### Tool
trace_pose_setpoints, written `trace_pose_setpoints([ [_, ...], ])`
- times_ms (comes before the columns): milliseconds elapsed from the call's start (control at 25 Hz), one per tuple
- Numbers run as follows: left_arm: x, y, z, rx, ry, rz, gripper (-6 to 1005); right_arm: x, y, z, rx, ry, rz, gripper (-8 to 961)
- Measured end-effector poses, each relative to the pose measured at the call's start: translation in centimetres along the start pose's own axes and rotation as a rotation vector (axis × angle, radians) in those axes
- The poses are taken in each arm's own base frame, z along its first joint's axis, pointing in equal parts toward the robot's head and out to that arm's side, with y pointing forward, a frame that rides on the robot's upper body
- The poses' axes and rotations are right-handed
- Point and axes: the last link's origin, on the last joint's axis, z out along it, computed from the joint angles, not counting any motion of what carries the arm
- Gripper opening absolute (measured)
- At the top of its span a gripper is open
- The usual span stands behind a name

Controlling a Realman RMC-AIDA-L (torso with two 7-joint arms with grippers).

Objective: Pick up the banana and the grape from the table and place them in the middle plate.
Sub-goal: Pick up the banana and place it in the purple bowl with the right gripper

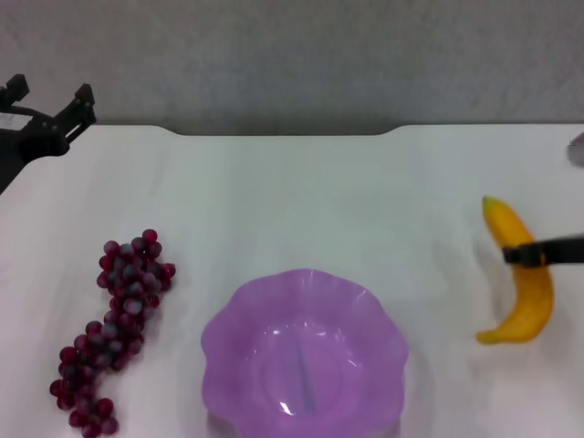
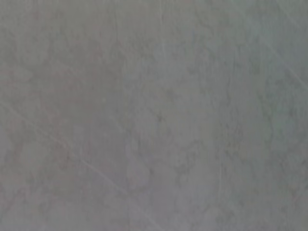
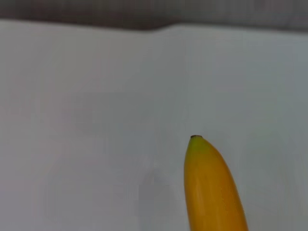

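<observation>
The yellow-orange banana is held in my right gripper, lifted over the right of the white table, greenish tip pointing away. My right gripper reaches in from the right edge as a black bar across the banana's middle. In the right wrist view the banana's tip fills the lower middle. The dark red-purple grape bunch lies at the left front. The translucent purple plate with a wavy rim stands between them at the front, with nothing in it. My left gripper is open and parked at the far left, off the table's corner.
A notch cuts the table's far edge, with a grey wall behind it. The left wrist view shows only a blank grey surface. A small grey thing shows at the right edge.
</observation>
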Motion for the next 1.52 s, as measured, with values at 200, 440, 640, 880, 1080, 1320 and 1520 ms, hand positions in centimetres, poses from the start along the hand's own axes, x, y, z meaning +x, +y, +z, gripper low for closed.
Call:
trace_pose_setpoints([
  [200, 0.0, 0.0, 0.0, 0.001, 0.000, 0.000, 819, -2.1, 0.0, -3.7, 0.024, -0.071, -0.054, 492],
  [440, 0.0, 0.0, 0.0, 0.001, -0.001, 0.008, 817, -3.3, 3.1, -5.5, -0.022, -0.093, -0.174, 492],
  [640, -0.1, 0.0, -0.1, 0.002, -0.002, 0.011, 816, -3.8, 7.5, -5.6, -0.085, -0.077, -0.341, 493],
  [880, 0.0, 0.0, 0.0, 0.001, -0.001, 0.011, 815, -3.7, 11.6, -5.5, -0.146, -0.053, -0.498, 494],
  [1080, 0.0, 0.0, 0.0, 0.001, -0.001, 0.010, 814, -3.1, 14.4, -5.6, -0.193, -0.028, -0.596, 494],
  [1320, 0.0, 0.0, 0.0, 0.000, 0.001, 0.011, 812, -2.2, 16.6, -5.3, -0.227, -0.005, -0.679, 495],
  [1520, 0.3, 0.2, 0.1, -0.004, 0.009, 0.011, 811, -1.6, 17.4, -4.2, -0.268, 0.036, -0.682, 495],
])
